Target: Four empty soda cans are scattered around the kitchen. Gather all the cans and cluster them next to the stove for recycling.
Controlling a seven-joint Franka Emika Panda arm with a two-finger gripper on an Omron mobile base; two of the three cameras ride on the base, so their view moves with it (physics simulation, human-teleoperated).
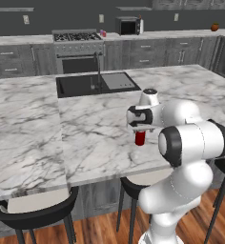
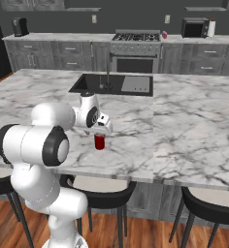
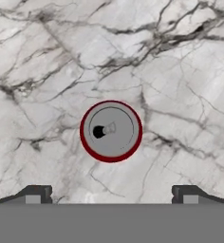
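Our gripper (image 3: 111,193) hangs spread wide above a red can (image 3: 111,131) on the island (image 1: 86,128), not yet grasped. Two cans (image 1: 103,33) already stand beside the stove (image 1: 77,38); we judge half the gathering remains.

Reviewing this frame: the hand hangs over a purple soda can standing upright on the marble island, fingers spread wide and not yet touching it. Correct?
One thing is off: the soda can is red, not purple, as the hand view shows from above. The rest holds: it stands upright on the marble island, below the gripper, whose fingers are spread wide and clear of it.
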